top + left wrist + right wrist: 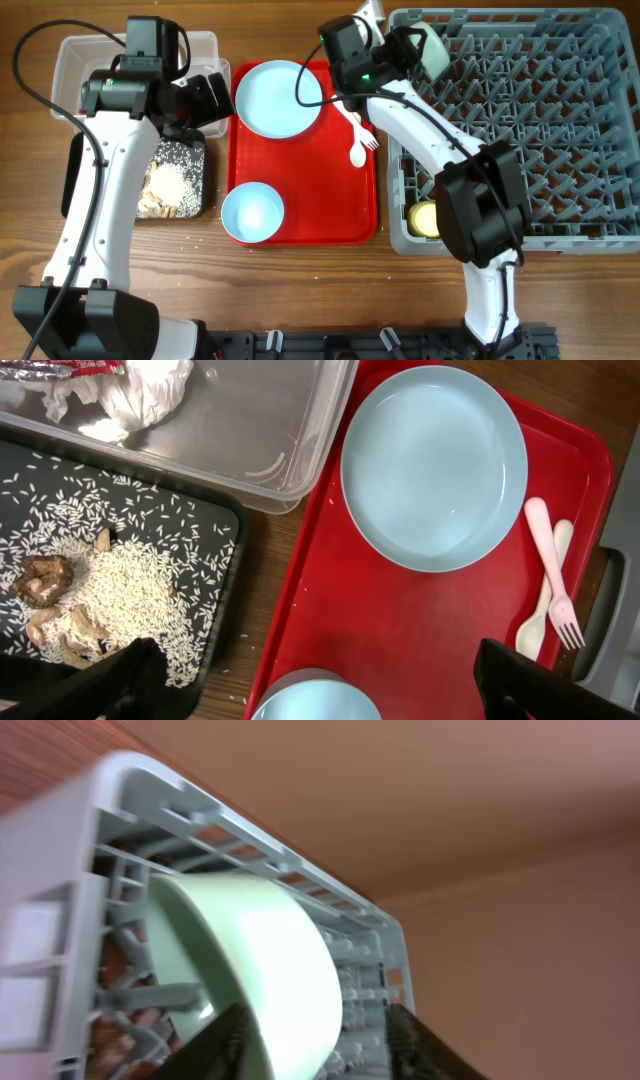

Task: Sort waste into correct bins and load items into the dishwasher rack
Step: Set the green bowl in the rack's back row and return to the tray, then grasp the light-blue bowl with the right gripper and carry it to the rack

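The left arm (88, 200) and right arm (415, 125) are white links with black joint housings. A black cable (17, 60) loops behind the black-fingered left gripper (318, 655). A green light (367, 77) glows behind the right gripper (315, 1020).

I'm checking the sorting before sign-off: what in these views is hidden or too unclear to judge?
Yellow cup: overhead, right arm covers most; its pose is unclear.
Clear tub: overhead, left arm hides its contents; left wrist's top edge cuts the red packet.
Pale green bowl: right wrist, blurred; contact with right gripper unclear.
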Available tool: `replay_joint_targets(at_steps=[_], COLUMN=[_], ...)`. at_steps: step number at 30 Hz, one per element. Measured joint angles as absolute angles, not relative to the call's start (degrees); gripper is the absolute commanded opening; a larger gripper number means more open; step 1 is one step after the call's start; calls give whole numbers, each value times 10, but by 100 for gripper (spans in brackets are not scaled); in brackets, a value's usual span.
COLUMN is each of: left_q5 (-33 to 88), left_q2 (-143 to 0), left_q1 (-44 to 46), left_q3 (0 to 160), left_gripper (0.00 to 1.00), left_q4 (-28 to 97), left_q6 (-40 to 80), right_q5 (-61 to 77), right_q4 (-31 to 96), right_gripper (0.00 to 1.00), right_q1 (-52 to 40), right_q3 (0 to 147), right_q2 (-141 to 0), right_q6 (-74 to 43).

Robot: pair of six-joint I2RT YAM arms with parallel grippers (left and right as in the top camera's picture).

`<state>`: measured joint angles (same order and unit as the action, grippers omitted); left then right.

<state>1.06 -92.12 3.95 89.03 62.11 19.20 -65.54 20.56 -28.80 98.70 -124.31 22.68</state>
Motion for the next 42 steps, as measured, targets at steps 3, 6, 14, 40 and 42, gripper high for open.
replay_joint_targets(at_steps=[3,6,14,40,42], left_q5=[11,11,10,9,9], left_q2=[-921,-921,-921,-921,-921], left_q1=[39,39,39,39,39], left_q3=[890,890,890,890,890], left_gripper=[100,100,100,100,100], left_q4=[621,621,621,621,621], left_q6=[192,192,192,192,192], right_q5=[-642,-633,-519,187,190], right_q4=[206,205,263,382,361], right_gripper=[74,79,72,64,61], right_q1=[-294,-299,-301,-413,-424], right_q3=[987,987,987,800,782], right_q2=[-1243,-1243,-1223,-1080,-1080], right_q6=[228,227,148,-321,-342])
